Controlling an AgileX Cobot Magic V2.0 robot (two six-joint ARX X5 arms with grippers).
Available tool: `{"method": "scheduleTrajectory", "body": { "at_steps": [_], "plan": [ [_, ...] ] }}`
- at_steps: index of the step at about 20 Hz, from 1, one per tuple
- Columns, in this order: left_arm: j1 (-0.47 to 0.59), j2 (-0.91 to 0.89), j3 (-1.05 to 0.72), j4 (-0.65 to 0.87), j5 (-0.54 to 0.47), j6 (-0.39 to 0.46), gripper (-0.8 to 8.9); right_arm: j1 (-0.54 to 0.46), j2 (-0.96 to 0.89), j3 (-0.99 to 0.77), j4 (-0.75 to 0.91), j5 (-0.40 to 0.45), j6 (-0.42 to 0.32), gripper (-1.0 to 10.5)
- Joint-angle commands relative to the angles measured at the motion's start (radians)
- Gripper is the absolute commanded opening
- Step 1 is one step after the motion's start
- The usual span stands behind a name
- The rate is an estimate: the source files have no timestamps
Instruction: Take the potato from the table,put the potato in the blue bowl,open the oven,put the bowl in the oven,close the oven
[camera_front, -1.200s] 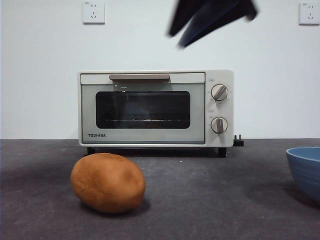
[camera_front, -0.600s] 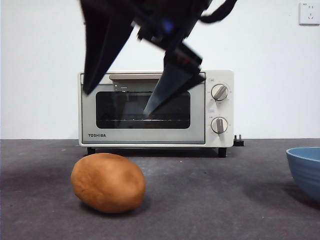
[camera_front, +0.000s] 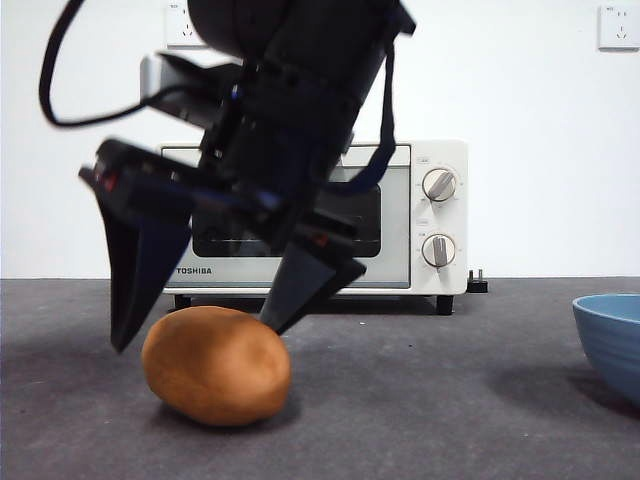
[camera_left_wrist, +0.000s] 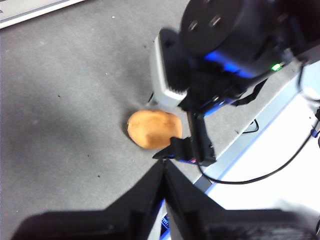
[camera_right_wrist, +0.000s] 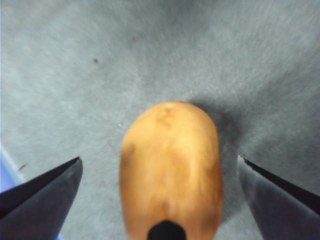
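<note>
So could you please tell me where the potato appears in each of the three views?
Front view: potato low and left of centre, in front of the oven.
Left wrist view: potato mid-picture, beside the right gripper.
Right wrist view: potato between the open jaws.
Shared landmark: the grey table.

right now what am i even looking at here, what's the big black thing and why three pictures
It is a robot with two arms at a table, and the three pictures show one moment from three cameras. The front view looks level across the table. The big black thing is the right gripper, open, one of its fingers on each side of the potato, not touching it. The right wrist camera looks down between those fingers at the potato. The left wrist camera watches from higher up; the left gripper is shut and holds nothing. Behind stands a closed oven, and a blue bowl sits at the front view's right edge.
</note>
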Motion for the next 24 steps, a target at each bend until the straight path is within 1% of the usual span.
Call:
{"method": "scheduleTrajectory", "body": {
  "at_steps": [1,3,5,6,7,8,9,10,11,13,15,17,21,22,23,24],
  "plan": [
    [-0.002,-0.003,0.000,0.004,0.005,0.015,-0.05,0.007,0.024,0.002,0.019,-0.001,0.014,7.8],
    [-0.002,-0.003,0.000,0.004,0.005,0.016,-0.05,0.010,0.042,0.002,0.022,0.002,0.013,6.2],
    [-0.002,-0.003,0.000,0.004,0.005,0.016,-0.05,0.010,0.058,0.002,0.019,-0.003,0.027,4.5],
    [-0.002,-0.003,0.000,0.004,0.005,0.016,-0.05,0.011,0.060,0.002,0.016,-0.003,0.036,2.8],
    [-0.002,-0.003,0.000,0.004,0.005,0.016,-0.06,0.016,0.060,0.002,0.017,-0.003,0.038,0.6],
    [-0.002,-0.003,0.000,0.004,0.004,0.016,-0.05,0.019,0.059,0.002,0.019,-0.003,0.042,0.0],
    [-0.002,-0.003,0.000,0.004,0.004,0.016,-0.05,0.022,0.053,0.004,0.017,-0.001,0.067,-0.1],
    [-0.002,-0.003,0.000,0.004,0.004,0.019,-0.05,0.022,0.046,0.015,-0.002,0.001,0.076,-0.1],
    [-0.002,-0.003,0.000,0.002,0.004,0.024,-0.05,0.021,0.036,0.041,-0.046,0.001,0.084,-0.1],
    [-0.002,-0.003,0.000,-0.011,0.002,0.050,-0.05,0.022,0.024,0.129,-0.198,0.011,0.089,-0.1],
    [-0.002,-0.003,0.000,-0.019,-0.030,0.052,-0.05,0.021,0.023,0.244,-0.389,0.065,0.088,-0.1],
    [-0.002,-0.006,0.000,-0.016,-0.066,0.052,-0.05,0.021,0.023,0.357,-0.570,0.148,0.082,0.0],
    [-0.002,-0.012,0.000,-0.018,-0.067,0.052,-0.05,0.021,0.022,0.535,-0.869,0.309,0.064,0.0],
    [-0.002,-0.012,0.000,-0.018,-0.067,0.052,-0.05,0.013,0.013,0.549,-0.885,0.351,0.077,0.0],
    [-0.002,-0.013,0.000,-0.018,-0.069,0.052,-0.05,0.003,-0.007,0.550,-0.883,0.350,0.092,0.0],
    [-0.002,-0.014,0.000,-0.018,-0.080,0.052,-0.05,-0.010,-0.024,0.548,-0.885,0.322,0.095,0.0]
  ]
}}
